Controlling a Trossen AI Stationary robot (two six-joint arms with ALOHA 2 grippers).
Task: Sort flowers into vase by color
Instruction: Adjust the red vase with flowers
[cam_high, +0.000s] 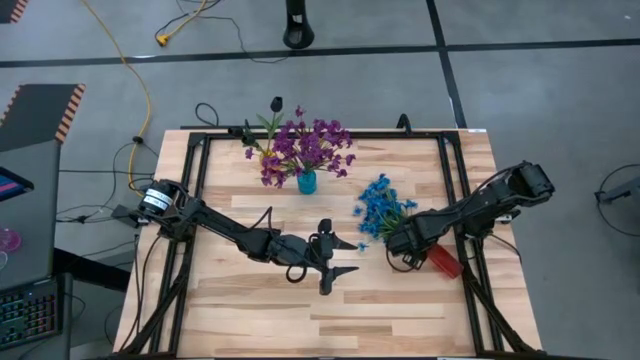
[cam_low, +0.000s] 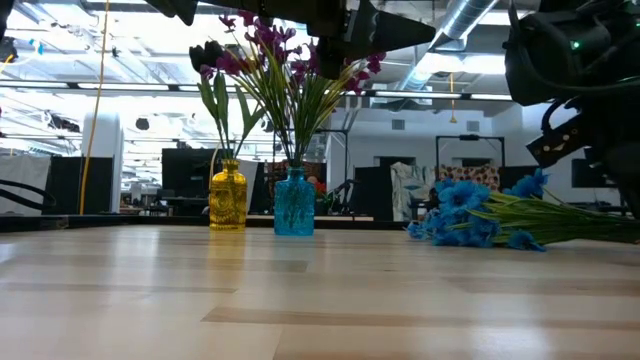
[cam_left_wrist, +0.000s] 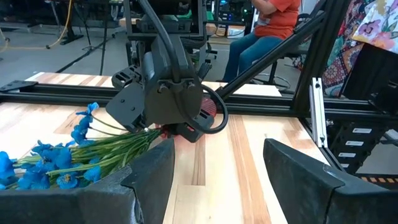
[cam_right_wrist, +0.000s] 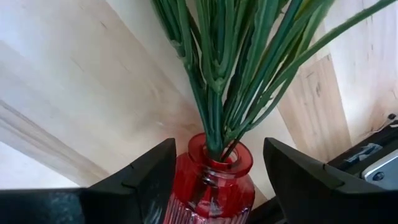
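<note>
Honestly nothing here is readable. The red vase (cam_right_wrist: 210, 180), the blue vase (cam_low: 294, 203) and the yellow vase (cam_low: 227, 196) are plain ribbed glass with no labels or brand marks on them. The wooden worktop (cam_high: 400, 310) carries no markings or numbers either. A small round light patch sits on the left arm's base (cam_high: 152, 200) near the worktop's left edge, maybe a sticker, but no letters come through.

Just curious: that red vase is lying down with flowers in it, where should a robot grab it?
By the ribbed body just below the neck, coming from above. The red vase lies on its side with blue flowers filling its mouth, so only its flanks are free.
</note>
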